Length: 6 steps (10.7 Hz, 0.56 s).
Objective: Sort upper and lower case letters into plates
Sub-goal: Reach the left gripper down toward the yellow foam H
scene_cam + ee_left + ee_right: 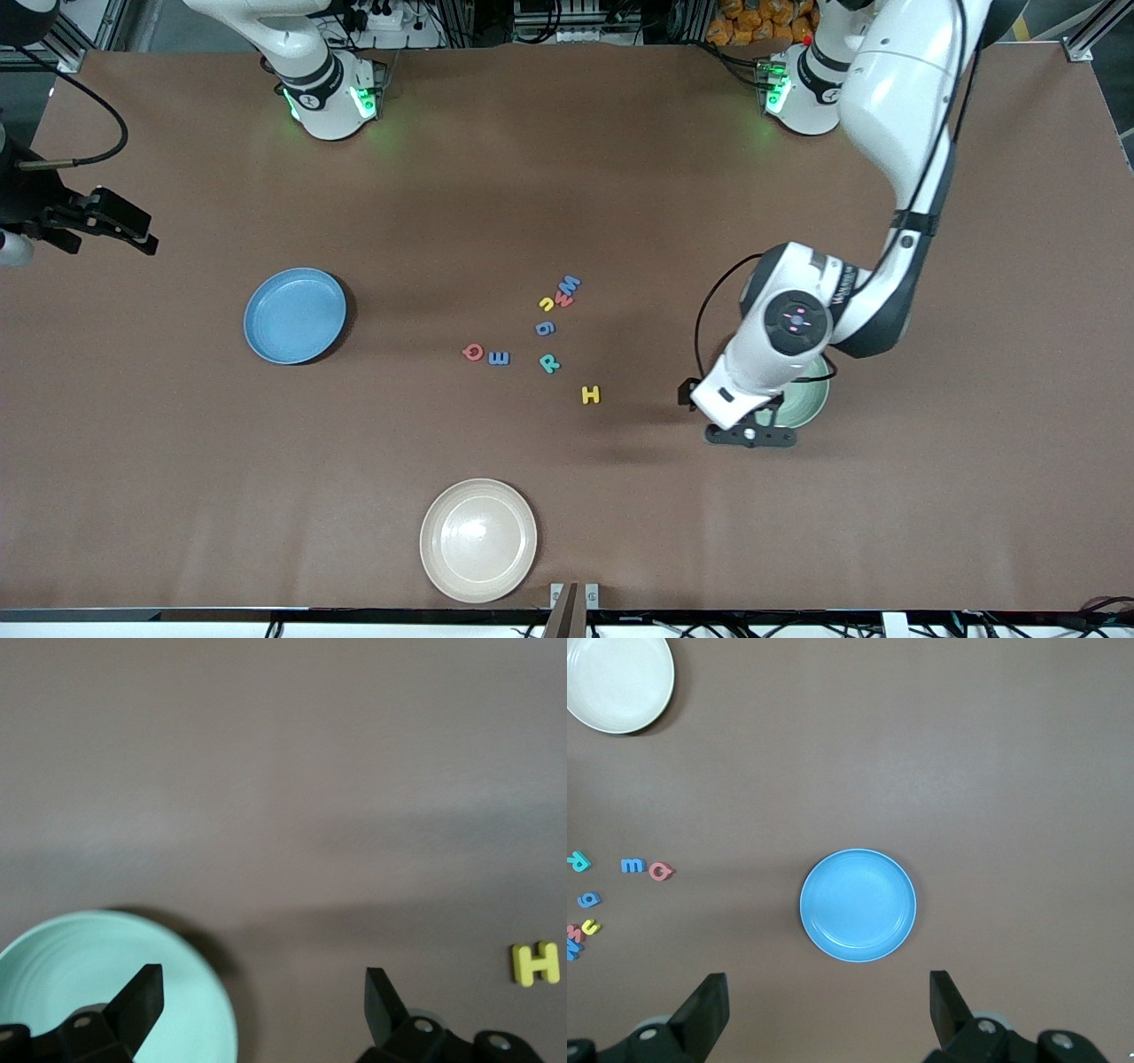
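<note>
Several small letters lie mid-table: blue W [568, 284], red M [563, 299], yellow u [547, 304], blue g [546, 329], red Q [473, 353], blue m [500, 358], teal R [549, 362] and yellow H [591, 395]. The blue plate [295, 315] sits toward the right arm's end. The pale green plate [811, 408] is partly hidden under the left arm. My left gripper [749, 434] is open, one finger [142, 997] over the green plate's rim [89, 974], and the H [535, 963] lies off to one side. My right gripper [120, 226] waits open, high over the table's end, looking down on the blue plate [858, 904].
A cream-white plate [478, 540] lies empty near the front edge, nearer to the camera than the letters. The left arm's elbow and forearm [895, 133] hang over the table at its own end. Bare brown tabletop surrounds the plates.
</note>
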Tool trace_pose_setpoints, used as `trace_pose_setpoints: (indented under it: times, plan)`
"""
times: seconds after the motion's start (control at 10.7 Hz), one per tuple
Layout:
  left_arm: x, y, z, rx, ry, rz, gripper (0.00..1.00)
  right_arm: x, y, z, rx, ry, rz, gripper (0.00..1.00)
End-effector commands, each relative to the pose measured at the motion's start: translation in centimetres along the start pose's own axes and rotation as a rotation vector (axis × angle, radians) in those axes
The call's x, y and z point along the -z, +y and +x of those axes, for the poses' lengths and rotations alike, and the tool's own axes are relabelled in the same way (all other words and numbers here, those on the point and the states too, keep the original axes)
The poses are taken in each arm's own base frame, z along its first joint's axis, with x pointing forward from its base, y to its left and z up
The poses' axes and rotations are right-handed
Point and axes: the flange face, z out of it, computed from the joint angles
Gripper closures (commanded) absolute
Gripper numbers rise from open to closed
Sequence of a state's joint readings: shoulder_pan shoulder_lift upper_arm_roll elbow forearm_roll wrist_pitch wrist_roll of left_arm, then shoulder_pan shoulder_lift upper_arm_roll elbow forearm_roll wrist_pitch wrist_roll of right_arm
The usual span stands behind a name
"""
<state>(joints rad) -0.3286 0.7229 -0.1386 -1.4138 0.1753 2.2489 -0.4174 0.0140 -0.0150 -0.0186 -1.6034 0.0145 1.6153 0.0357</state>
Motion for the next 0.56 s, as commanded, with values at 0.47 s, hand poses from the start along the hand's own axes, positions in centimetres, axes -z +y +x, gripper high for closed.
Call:
trace_pose_setpoints:
  times: [0.47]
  plan:
    - [-6.8,9.9,-1.0,-0.135,0.208,0.067,0.00,-0.3,-0.3,0.4,-0.010,0.032,-0.011,0.00]
